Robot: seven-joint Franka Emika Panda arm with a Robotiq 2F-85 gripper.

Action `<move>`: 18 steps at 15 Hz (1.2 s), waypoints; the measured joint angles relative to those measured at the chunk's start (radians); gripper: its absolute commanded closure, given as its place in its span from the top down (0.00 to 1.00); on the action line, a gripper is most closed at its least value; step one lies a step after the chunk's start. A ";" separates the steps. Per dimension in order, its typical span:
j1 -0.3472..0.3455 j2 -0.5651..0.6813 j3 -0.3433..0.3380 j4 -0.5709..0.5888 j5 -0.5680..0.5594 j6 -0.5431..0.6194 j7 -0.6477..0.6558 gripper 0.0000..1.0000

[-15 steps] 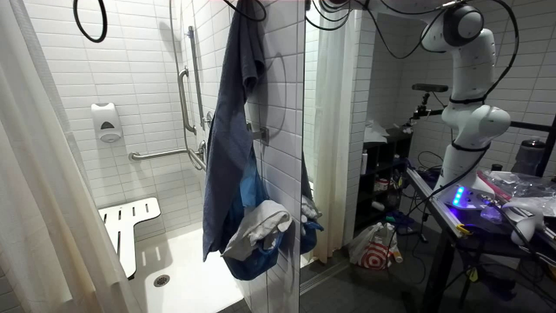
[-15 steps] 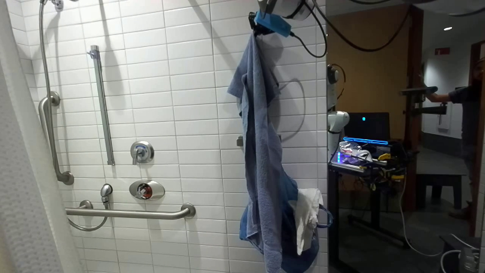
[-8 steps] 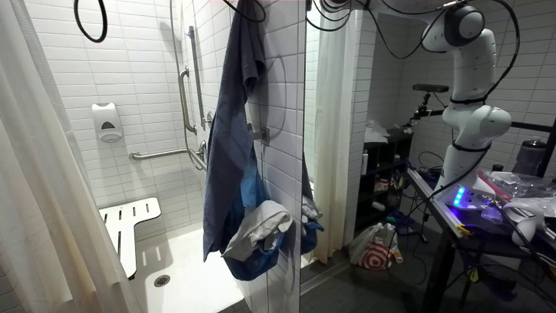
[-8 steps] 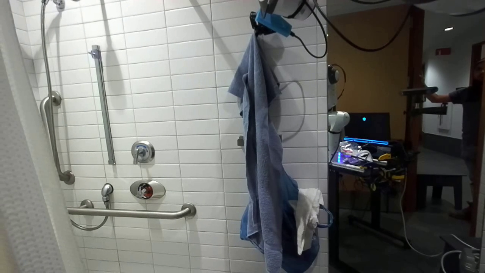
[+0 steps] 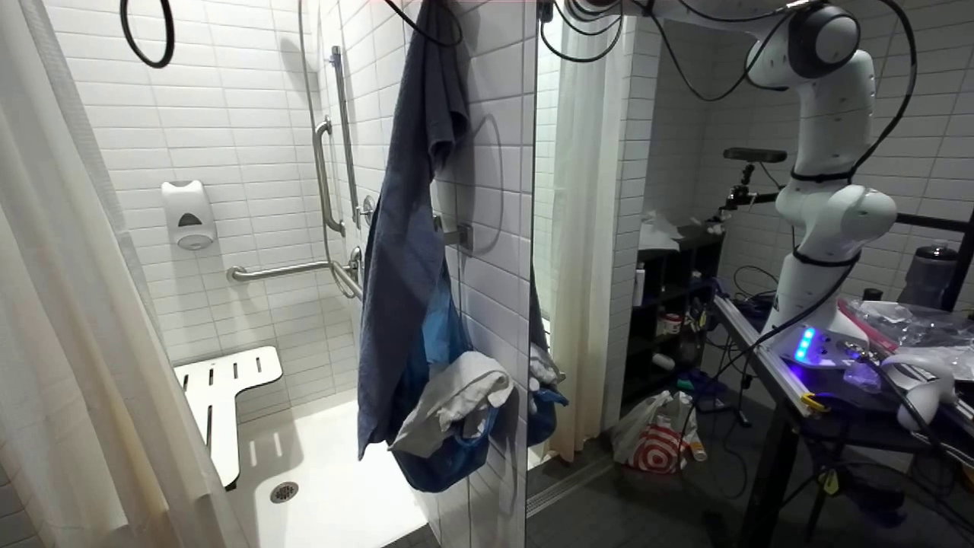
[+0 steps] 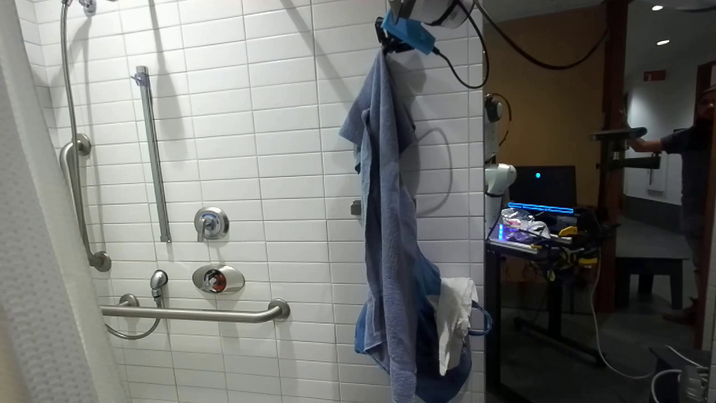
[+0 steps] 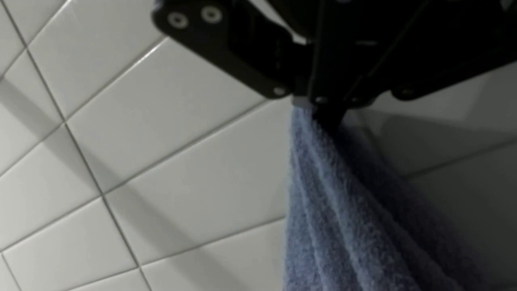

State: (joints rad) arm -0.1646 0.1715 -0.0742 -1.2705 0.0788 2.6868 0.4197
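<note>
A blue-grey towel point(image 6: 382, 224) hangs in a long bunch from my gripper point(image 7: 317, 111), which is shut on its gathered top. In the wrist view the towel fans out below the fingertips. Both exterior views have the towel in front of the white tiled wall, its lower part overlapping a blue bag point(image 6: 447, 386). A white cloth point(image 6: 454, 324) drapes over that bag. A metal wall fixture point(image 6: 356, 207) is partly covered by the towel. In an exterior view the jaws lie above the top edge, with only the towel point(image 5: 403, 243) showing.
Left of the towel a grab bar point(image 6: 196, 315) and a shower valve point(image 6: 211, 224) are fixed to the wall. A shower curtain point(image 5: 84, 304) hangs at the left. The wall ends in a mirror-like panel point(image 6: 548, 347). Black cables point(image 5: 586, 53) loop from the arm.
The gripper has shifted slightly right in an exterior view, and the towel's top has gone with it. The arm's upper links have moved slightly too. Bag and cloth look still.
</note>
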 measured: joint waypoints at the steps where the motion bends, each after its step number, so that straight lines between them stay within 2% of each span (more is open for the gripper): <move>1: -0.003 -0.012 -0.003 -0.020 0.003 0.002 0.007 0.00; 13: -0.042 -0.208 -0.073 -0.344 0.013 0.030 0.089 0.00; 18: -0.056 -0.260 -0.090 -0.426 0.006 0.041 0.099 0.00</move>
State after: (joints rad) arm -0.2211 -0.0880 -0.1643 -1.6969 0.0846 2.7274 0.5188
